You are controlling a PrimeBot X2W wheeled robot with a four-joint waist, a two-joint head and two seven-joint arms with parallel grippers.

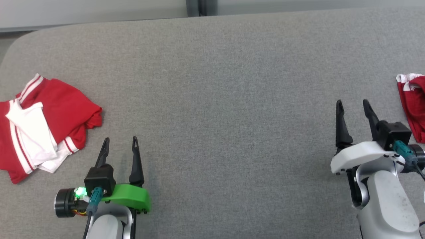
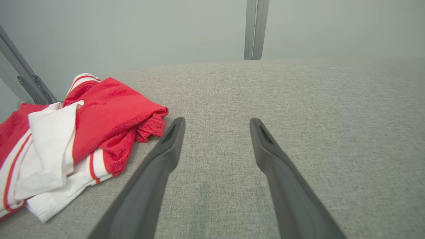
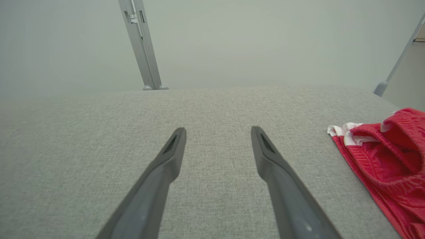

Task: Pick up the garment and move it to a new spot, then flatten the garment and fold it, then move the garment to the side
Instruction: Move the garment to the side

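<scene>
A crumpled red and white garment (image 1: 43,124) lies at the left edge of the grey table (image 1: 219,99). The left wrist view has the same garment (image 2: 76,139) to the left of my fingers. My left gripper (image 1: 121,142) hovers just right of it, open and empty, also seen as the left gripper (image 2: 215,122) over bare cloth. A second red garment with white trim (image 1: 413,103) lies at the right edge, partly cut off. My right gripper (image 1: 352,103) stands open to its left, empty. In the right wrist view the right gripper (image 3: 217,131) points past that red garment (image 3: 388,162).
The grey table's far edge is rounded and meets a pale wall with a grey metal post (image 1: 196,7). A slanted metal strut (image 2: 25,78) stands behind the left garment. Another strut (image 3: 396,63) rises at the table's far right corner.
</scene>
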